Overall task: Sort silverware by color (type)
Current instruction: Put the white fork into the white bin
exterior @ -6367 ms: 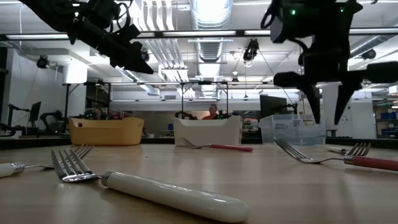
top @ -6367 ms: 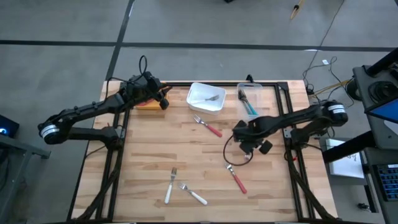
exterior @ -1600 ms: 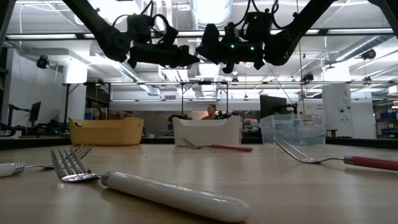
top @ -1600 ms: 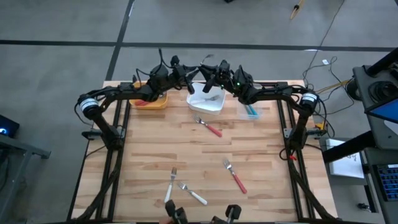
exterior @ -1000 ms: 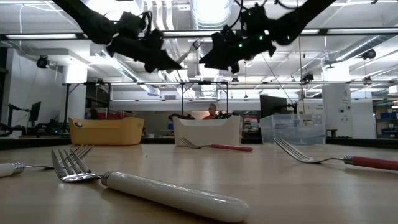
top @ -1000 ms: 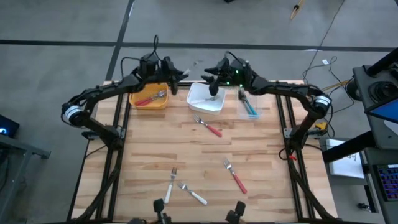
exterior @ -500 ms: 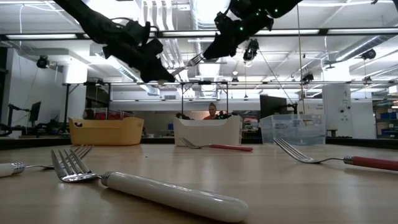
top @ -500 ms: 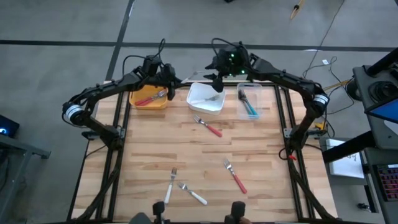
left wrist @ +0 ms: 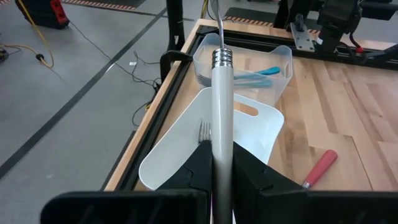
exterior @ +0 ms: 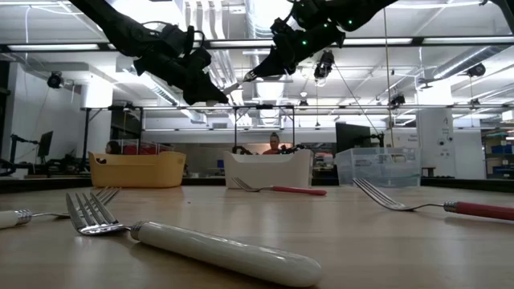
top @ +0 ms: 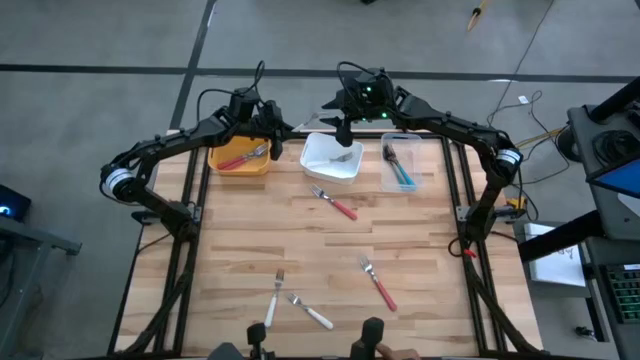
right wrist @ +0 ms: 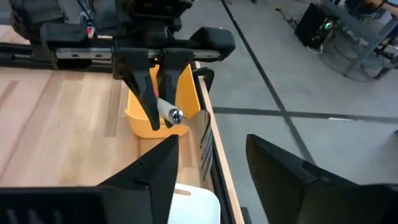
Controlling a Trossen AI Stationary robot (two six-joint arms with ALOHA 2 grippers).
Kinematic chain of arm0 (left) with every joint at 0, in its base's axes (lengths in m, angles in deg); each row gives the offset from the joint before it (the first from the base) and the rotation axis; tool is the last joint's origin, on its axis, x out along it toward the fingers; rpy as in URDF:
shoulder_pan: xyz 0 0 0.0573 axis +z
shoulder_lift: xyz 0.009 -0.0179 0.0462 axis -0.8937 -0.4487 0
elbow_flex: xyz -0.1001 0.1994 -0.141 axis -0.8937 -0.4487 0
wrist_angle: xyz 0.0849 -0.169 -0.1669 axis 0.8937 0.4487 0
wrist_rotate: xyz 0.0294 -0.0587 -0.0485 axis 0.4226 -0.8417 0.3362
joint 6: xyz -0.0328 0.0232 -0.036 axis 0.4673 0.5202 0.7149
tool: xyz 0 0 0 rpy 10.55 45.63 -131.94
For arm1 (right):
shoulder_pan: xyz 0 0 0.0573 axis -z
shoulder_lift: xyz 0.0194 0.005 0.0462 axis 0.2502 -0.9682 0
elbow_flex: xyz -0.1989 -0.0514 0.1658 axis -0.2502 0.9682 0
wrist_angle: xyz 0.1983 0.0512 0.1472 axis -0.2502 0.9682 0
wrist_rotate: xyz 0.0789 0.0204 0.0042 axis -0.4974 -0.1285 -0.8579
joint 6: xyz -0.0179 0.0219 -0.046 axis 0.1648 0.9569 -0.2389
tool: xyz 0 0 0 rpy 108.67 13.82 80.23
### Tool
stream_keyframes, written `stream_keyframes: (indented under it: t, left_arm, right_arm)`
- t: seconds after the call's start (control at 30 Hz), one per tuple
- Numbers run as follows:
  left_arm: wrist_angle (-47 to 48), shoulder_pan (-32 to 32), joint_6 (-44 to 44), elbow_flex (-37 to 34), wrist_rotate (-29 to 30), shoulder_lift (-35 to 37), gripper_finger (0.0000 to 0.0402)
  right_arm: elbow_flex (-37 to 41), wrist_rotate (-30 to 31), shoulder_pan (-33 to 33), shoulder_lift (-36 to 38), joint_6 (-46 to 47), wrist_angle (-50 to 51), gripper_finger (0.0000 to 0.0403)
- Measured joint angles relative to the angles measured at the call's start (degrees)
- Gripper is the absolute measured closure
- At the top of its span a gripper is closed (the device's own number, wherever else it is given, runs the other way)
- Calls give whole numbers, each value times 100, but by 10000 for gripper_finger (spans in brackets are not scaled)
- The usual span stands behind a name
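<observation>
4 forks are left loose on the table (top: 240, 250): 2 red-handled forks (top: 341, 207) and 2 white-handled forks (top: 316, 318). The orange bin (top: 222, 166), white bin (top: 312, 166) and clear bin (top: 412, 150) each already hold matching pieces, so the sort looks roughly half done. The left gripper (top: 272, 135) is clenched on a white fork (left wrist: 222, 124), aloft between the orange and white bins. The right gripper (top: 342, 125) hovers beside it, jaws spread and empty.
</observation>
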Motion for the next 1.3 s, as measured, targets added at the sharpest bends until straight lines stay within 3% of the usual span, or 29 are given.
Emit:
stream_keyframes:
  t: [0.37,0.53,0.73,1.0,1.3]
  left_arm:
    - [-133,-2,1,0,4,-4,389]
    - [-252,-2,127,0,1,-9,376]
    - [-340,11,105,0,20,-9,326]
    - [-359,165,-175,1,523,-9,269]
    - [-690,660,-331,2,531,-9,256]
  right_arm:
    - [0,-162,0,-2,-14,-212,385]
    - [0,-93,41,0,543,-224,393]
    - [0,-147,243,2,1350,-86,394]
    - [0,-175,607,4,2044,1054,395]
    - [7,-119,686,-125,3090,1823,395]
